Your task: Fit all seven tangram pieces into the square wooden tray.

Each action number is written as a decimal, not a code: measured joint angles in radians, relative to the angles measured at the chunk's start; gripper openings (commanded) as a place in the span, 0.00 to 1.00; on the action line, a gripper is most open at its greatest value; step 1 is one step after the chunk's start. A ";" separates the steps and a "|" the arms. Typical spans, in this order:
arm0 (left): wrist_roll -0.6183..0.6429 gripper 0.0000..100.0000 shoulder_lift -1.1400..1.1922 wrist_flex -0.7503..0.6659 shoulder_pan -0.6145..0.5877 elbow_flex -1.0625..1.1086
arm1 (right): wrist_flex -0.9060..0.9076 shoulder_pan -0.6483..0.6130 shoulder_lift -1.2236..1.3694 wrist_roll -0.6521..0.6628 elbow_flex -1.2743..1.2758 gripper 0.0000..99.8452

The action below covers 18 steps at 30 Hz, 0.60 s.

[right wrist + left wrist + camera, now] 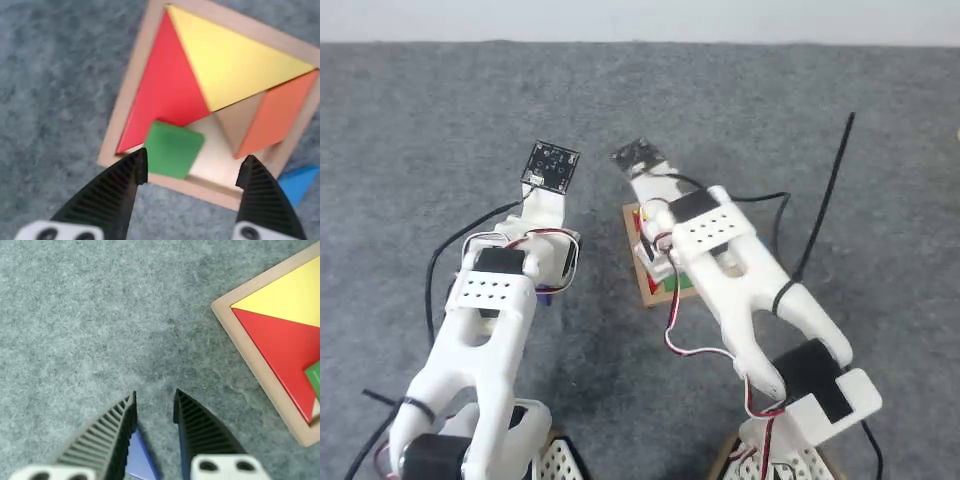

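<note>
The square wooden tray [131, 85] lies on grey carpet, holding a yellow triangle [225, 60], a red triangle [165, 95] and an orange piece [275, 115]. A green square [172, 150] lies slightly askew in the tray beside the red triangle, next to bare wood. My right gripper [195, 160] hangs open over that side of the tray, one finger on either side of the green square and the gap. A blue piece [299, 182] lies on the carpet just outside the tray. To the tray's left, my left gripper [155, 397] is partly open above another blue piece [141, 460]. The tray's corner [222, 315] is in the left wrist view.
Grey carpet [440, 130] covers the whole table, with open room to the left and far side. In the high view the right arm [720, 250] covers most of the tray [648, 292]. Black cables [825, 200] trail from both arms.
</note>
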 measured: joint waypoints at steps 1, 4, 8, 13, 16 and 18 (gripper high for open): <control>0.000 0.13 0.000 0.000 0.000 0.000 | 0.000 -0.005 -0.002 0.000 0.005 0.29; 0.000 0.13 0.000 0.000 0.000 0.000 | 0.000 -0.023 -0.002 -0.002 0.008 0.29; 0.000 0.13 0.000 0.000 0.000 0.000 | -0.034 -0.029 -0.002 -0.002 0.026 0.29; 0.000 0.13 0.000 0.000 0.000 0.000 | -0.048 -0.034 0.087 -0.002 0.017 0.29; 0.000 0.13 0.000 0.000 0.000 0.000 | -0.048 -0.031 0.144 -0.002 -0.041 0.29; 0.000 0.13 0.000 0.000 0.000 0.000 | -0.048 -0.012 0.170 -0.002 -0.074 0.29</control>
